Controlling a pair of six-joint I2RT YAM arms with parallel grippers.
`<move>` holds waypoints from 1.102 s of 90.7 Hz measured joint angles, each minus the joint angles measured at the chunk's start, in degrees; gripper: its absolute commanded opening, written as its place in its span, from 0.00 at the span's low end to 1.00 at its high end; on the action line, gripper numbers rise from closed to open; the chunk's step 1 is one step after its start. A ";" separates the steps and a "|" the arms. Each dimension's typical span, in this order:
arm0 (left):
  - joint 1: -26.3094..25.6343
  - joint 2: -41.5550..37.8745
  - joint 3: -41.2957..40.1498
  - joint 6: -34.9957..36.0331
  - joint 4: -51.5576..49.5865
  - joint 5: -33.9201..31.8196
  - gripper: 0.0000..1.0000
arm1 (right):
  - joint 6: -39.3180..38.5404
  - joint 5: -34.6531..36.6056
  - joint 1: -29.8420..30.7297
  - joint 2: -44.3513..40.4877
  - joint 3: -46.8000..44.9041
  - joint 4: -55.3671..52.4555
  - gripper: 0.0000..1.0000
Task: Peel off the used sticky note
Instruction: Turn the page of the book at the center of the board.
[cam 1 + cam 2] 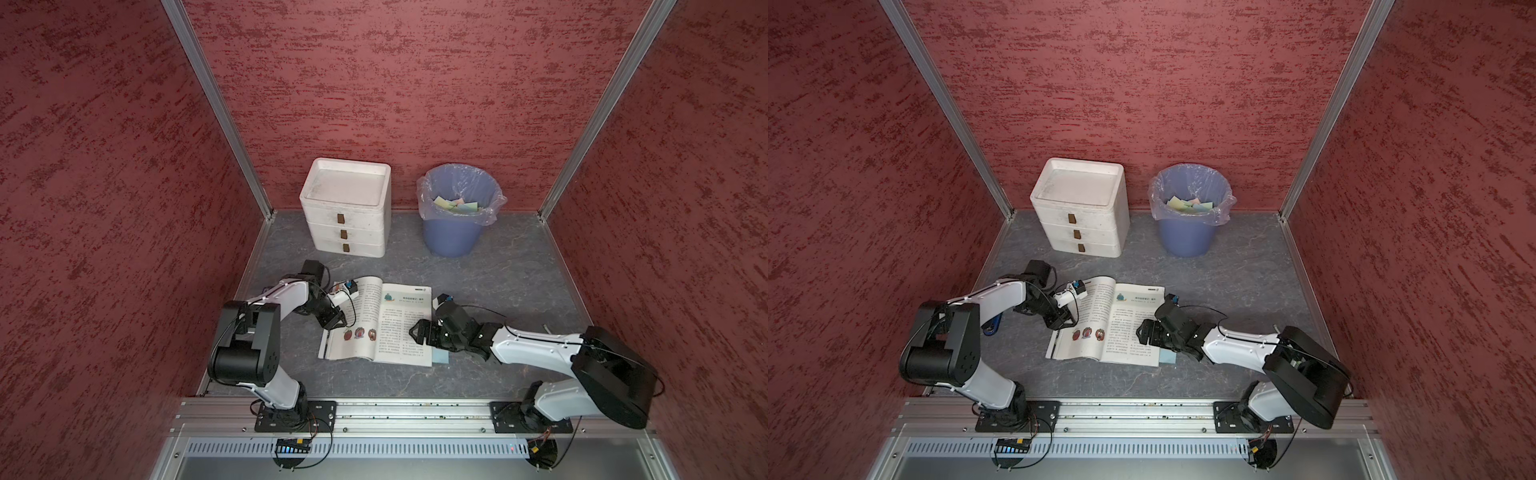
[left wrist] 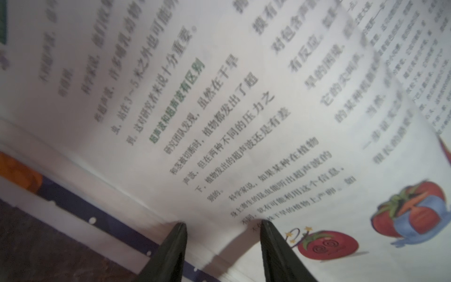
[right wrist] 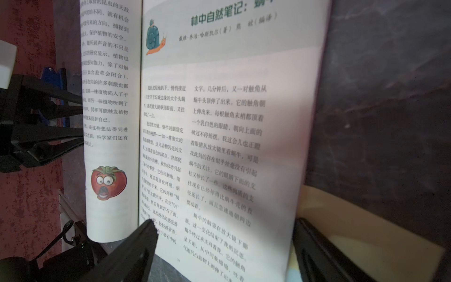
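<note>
An open book [image 1: 395,307] [image 1: 1125,311] lies flat on the grey table. A pale blue sticky note [image 1: 440,356] [image 1: 1168,356] pokes out from under the right page's outer edge, near its front corner. In the right wrist view another sticky note, a cream one, shows too. My left gripper [image 1: 338,322] [image 2: 223,223] is open, with both fingertips on the left page near its outer edge. My right gripper [image 1: 417,332] [image 3: 224,223] is wide open low over the right page, with one finger [image 3: 314,246] over the cream note. Nothing is held.
A white three-drawer cabinet [image 1: 347,208] and a blue bin [image 1: 451,237] with a clear liner stand at the back; the bin holds several coloured notes. Red walls close in three sides. A metal rail [image 1: 395,415] runs along the front.
</note>
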 measured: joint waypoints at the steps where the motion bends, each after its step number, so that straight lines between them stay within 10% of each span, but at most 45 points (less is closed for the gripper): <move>1: 0.00 0.00 0.00 0.00 0.00 0.00 0.52 | 0.00 0.02 0.11 0.00 0.00 0.00 0.91; 68: -0.26 -0.07 -0.02 0.00 0.11 -0.42 0.51 | -0.02 -0.26 5.31 -2.16 4.57 0.63 0.91; 100: 1.33 -0.04 0.15 0.04 -0.83 1.49 0.50 | -2.84 -1.60 10.97 8.74 20.35 3.21 0.96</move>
